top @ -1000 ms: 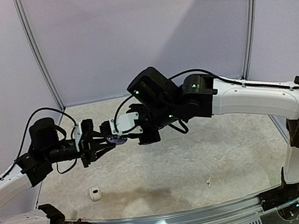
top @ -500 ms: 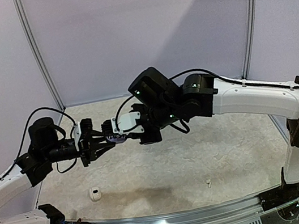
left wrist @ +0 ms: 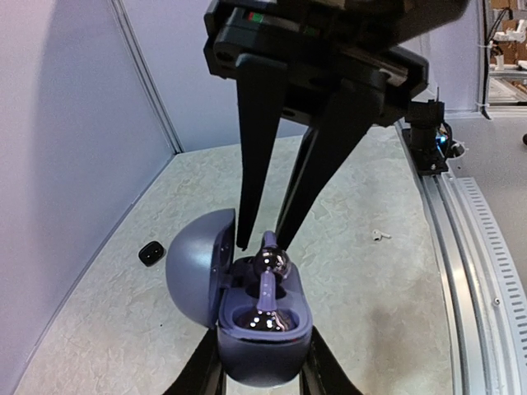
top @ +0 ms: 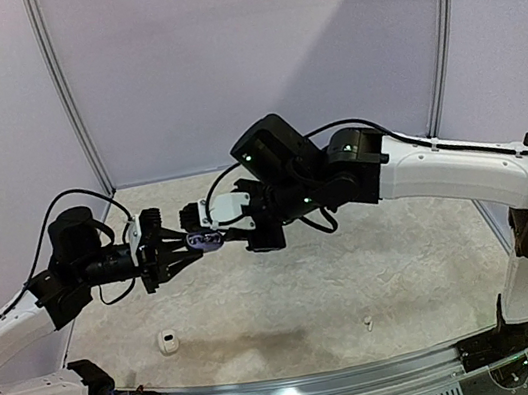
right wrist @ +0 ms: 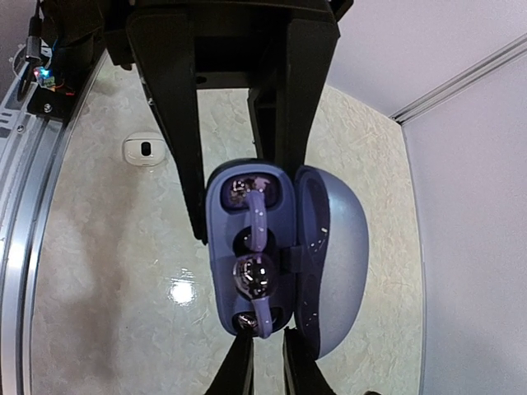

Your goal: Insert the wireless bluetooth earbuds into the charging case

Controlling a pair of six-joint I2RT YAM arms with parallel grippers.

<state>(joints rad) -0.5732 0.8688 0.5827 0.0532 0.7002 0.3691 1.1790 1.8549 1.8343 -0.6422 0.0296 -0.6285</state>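
Note:
A purple charging case [left wrist: 262, 350] with its lid [left wrist: 196, 265] swung open is held above the table; my left gripper [left wrist: 262, 366] is shut on its body. One glossy dark earbud [left wrist: 263, 319] with a purple stem sits in the near socket. A second earbud [left wrist: 272, 262] rests at the far socket, stem upward. My right gripper [left wrist: 265, 242] reaches down from above, part open, its fingers on either side of that stem. From the right wrist, the case [right wrist: 222, 247] shows both earbuds [right wrist: 254, 276], the near stem between my right gripper [right wrist: 268, 350] fingers. In the top view both grippers meet at the case [top: 202, 239].
A small white case [top: 169, 342] lies on the table near the left arm, also seen as the white case [right wrist: 145, 149]. A tiny white earbud [top: 367, 322] lies near the front edge. A small black item [left wrist: 150, 253] lies by the wall. A metal rail [top: 307, 393] borders the table front.
The right arm has shifted slightly right, leaving more of the case in view. The left gripper keeps the case in about the same place.

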